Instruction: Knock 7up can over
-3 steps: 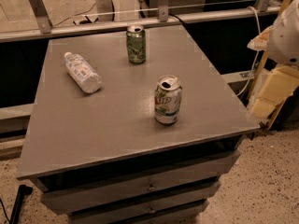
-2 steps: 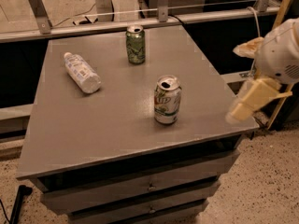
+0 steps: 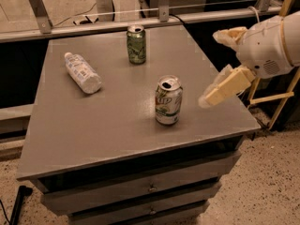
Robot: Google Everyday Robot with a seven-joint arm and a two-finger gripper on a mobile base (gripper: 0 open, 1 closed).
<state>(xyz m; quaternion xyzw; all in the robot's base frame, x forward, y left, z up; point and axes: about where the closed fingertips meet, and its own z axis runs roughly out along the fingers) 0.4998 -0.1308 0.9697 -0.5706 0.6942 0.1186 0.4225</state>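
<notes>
The 7up can (image 3: 168,101), white and green with a silver top, stands upright near the middle right of the grey table (image 3: 108,125). My gripper (image 3: 209,69) comes in from the right, over the table's right edge and a short way to the right of the can, not touching it. Its cream fingers (image 3: 225,86) are spread apart and hold nothing.
A darker green can (image 3: 136,44) stands upright at the back of the table. A clear plastic bottle (image 3: 82,72) with a white label lies on its side at the left. Drawers sit under the tabletop. A rail with metal posts (image 3: 163,3) runs behind the table.
My gripper has moved left, from beyond the table's right edge to over it, closer to the 7up can. The cans and the bottle have not moved.
</notes>
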